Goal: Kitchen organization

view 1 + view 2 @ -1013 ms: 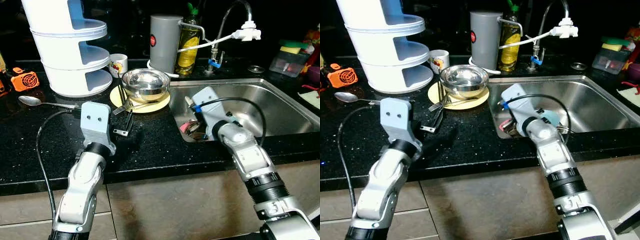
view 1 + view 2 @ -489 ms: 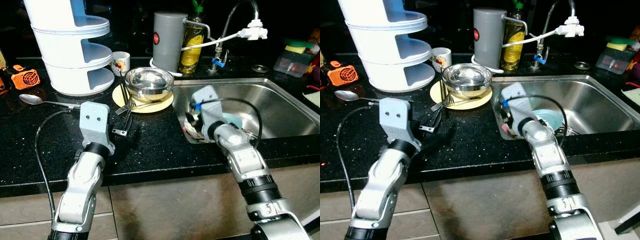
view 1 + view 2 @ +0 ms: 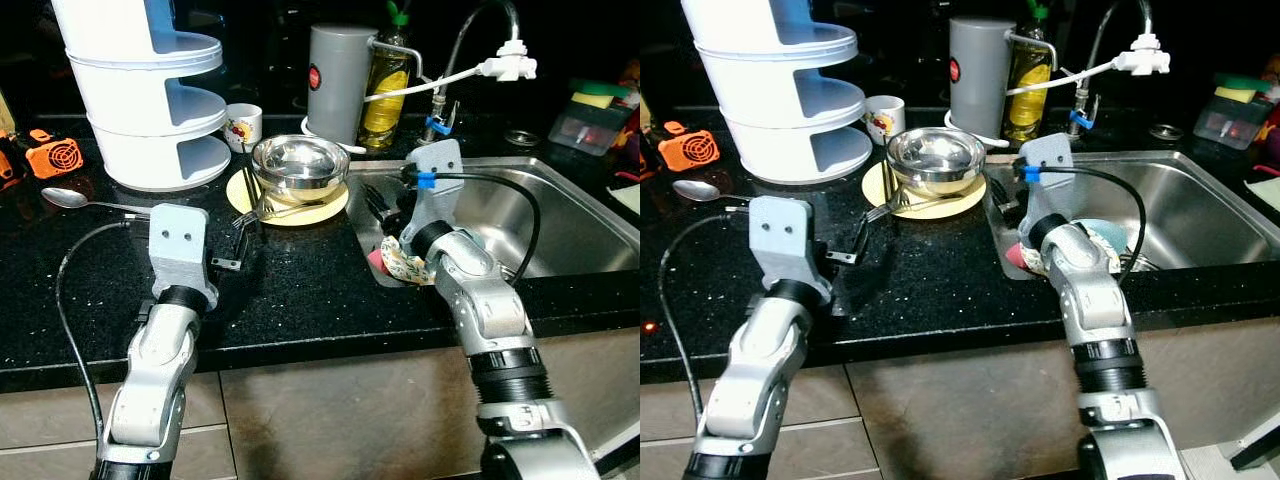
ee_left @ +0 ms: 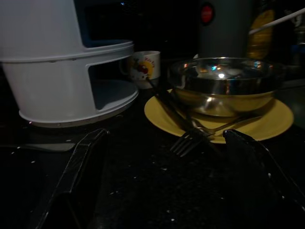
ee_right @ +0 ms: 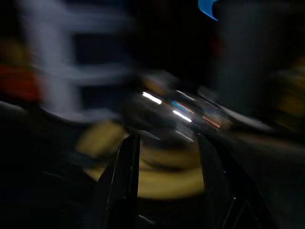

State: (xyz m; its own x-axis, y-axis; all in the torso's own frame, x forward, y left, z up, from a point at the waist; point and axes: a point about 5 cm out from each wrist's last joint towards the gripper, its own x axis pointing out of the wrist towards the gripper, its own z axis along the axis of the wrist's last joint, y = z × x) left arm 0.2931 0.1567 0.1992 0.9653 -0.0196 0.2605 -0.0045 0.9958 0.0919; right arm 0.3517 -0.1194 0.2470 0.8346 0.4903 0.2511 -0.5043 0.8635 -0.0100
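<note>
Lifted since earlier: right hand [image 3: 378, 203] raised from stainless steel sink [image 3: 570, 215], fingers apart, empty. Left hand [image 4: 167, 157] open, empty, low over black speckled worktop [image 3: 300, 290].

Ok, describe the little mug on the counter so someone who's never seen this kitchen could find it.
Start at the tall white tiered rack on the black counter. The mug stands just beside its base, behind the yellow plate. It's small, white, with a red and yellow picture.

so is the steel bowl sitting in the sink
No, the steel bowl sits on the yellow plate on the black counter, beside the sink.
</note>
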